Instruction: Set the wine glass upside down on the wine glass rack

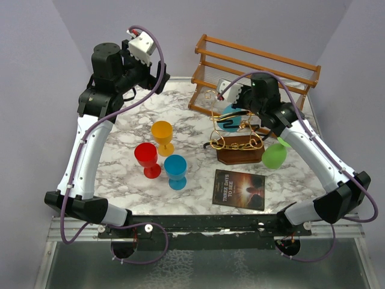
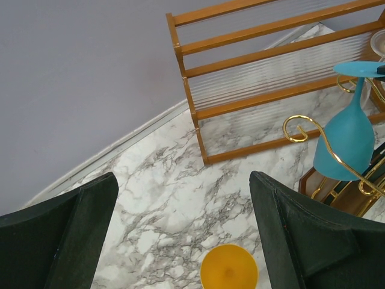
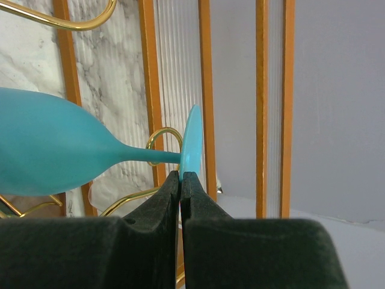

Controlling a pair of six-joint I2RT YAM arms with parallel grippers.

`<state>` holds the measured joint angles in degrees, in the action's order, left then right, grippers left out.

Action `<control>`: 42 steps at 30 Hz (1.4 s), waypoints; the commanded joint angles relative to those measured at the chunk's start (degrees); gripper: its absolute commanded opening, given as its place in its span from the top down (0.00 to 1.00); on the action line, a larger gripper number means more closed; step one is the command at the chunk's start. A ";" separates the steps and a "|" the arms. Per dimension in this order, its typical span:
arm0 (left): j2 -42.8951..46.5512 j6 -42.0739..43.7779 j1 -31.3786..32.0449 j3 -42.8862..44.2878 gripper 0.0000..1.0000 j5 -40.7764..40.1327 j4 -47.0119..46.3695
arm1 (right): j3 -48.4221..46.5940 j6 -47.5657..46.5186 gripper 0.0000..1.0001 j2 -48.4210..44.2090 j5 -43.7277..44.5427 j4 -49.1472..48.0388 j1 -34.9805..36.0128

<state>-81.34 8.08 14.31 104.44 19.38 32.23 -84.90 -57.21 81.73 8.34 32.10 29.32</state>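
The teal wine glass [image 3: 54,147] hangs bowl-down from my right claw [image 3: 180,177], whose jaws are pinched narrow on the rim of the glass's flat foot. From the fingertips the stem and bowl run away and down among the gold loops of the wine glass rack [image 1: 239,143]. I judge the glass light, perhaps plastic going by its matte, opaque look. It is stiff and smooth, though, and a pinch on a thin disc edge could let it swing or slip, so a hold nearer the stem would be steadier. Whether any loop already bears the foot, I cannot tell. The right arm reaches forward with its wrist turned so the fingers meet the foot from the side, and the orange slatted shelf [image 1: 255,66] stands just beyond the fingertips. My left claw [image 2: 183,198] hangs wide and empty, well away to the left, with a yellow goblet [image 2: 228,271] below it.
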 commanded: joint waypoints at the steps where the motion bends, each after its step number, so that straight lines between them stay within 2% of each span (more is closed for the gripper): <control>1: 0.41 -0.29 -0.33 -0.68 0.06 1.77 -1.17 | -1.03 2.79 0.99 -1.40 2.48 -2.89 0.20; 11: 0.44 -0.63 -0.44 -1.44 0.06 2.69 -1.60 | 0.86 5.30 0.99 -1.87 6.51 -6.43 0.21; 25: 0.63 -1.30 -0.42 -2.58 0.06 3.81 -2.40 | 1.71 14.51 0.99 -1.75 11.55 -5.39 0.38; 42: 0.72 -1.49 -0.42 -2.93 0.06 4.43 -2.44 | 1.25 19.56 0.99 1.14 18.83 -6.76 0.39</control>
<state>-81.34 7.16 14.20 102.17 21.87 31.40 -82.85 -39.75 81.60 23.86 28.08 29.67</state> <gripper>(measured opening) 0.938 0.014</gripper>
